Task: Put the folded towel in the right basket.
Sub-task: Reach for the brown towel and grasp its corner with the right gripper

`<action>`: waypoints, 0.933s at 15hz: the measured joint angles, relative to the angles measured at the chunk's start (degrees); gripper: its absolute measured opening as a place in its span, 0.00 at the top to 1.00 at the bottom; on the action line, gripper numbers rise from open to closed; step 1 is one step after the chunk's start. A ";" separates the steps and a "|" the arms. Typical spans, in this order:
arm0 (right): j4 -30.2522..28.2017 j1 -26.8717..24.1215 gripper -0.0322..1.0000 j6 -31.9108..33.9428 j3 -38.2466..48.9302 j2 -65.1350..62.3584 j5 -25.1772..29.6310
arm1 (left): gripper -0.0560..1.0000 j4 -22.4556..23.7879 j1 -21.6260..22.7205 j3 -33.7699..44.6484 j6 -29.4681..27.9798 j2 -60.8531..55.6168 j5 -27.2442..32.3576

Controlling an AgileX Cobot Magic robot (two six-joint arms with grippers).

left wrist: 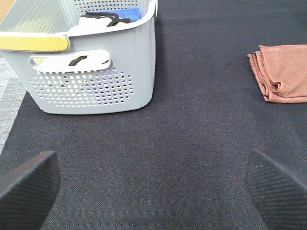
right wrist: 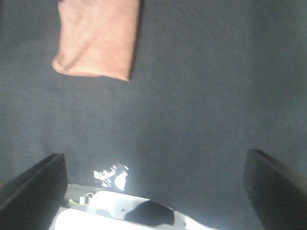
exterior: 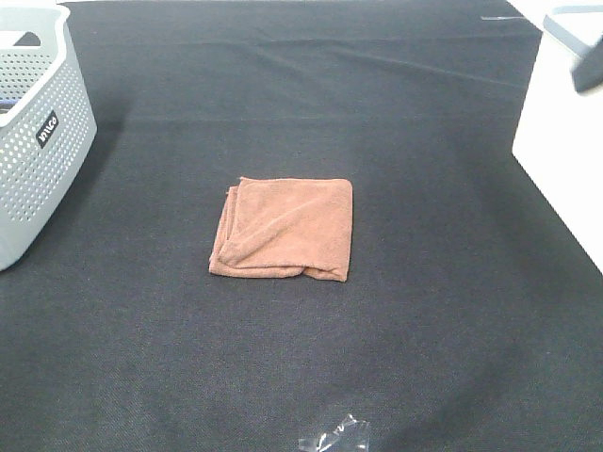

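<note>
My left gripper (left wrist: 153, 184) and right gripper (right wrist: 156, 184) gape, empty; towel (right wrist: 96, 38) ahead of the right across black mat (right wrist: 206, 96), basket (left wrist: 96, 76) ahead of the left

We look down from high mount onto dark cloth (exterior: 424, 311), towel (exterior: 285, 231) mid-frame. Our left wrist view sits low, faces gray basket (left wrist: 96, 72) close by. Our right wrist view, blurred, looks steeply down. All three share towel.
</note>
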 joint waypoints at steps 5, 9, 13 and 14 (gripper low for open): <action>10.66 4.47 0.04 -2.52 -2.52 13.18 -11.12 | 0.02 0.00 0.00 0.00 0.00 0.00 0.00; 17.88 13.92 0.04 -6.53 -5.33 32.89 -19.88 | 0.02 0.00 0.00 0.00 0.00 0.00 0.00; 17.19 14.04 0.04 -7.91 -8.88 45.03 -22.35 | 0.02 0.00 0.00 0.00 0.00 0.00 0.00; 16.90 14.04 0.04 -7.91 -10.83 48.07 -23.26 | 0.02 0.00 0.00 0.00 0.00 0.00 0.00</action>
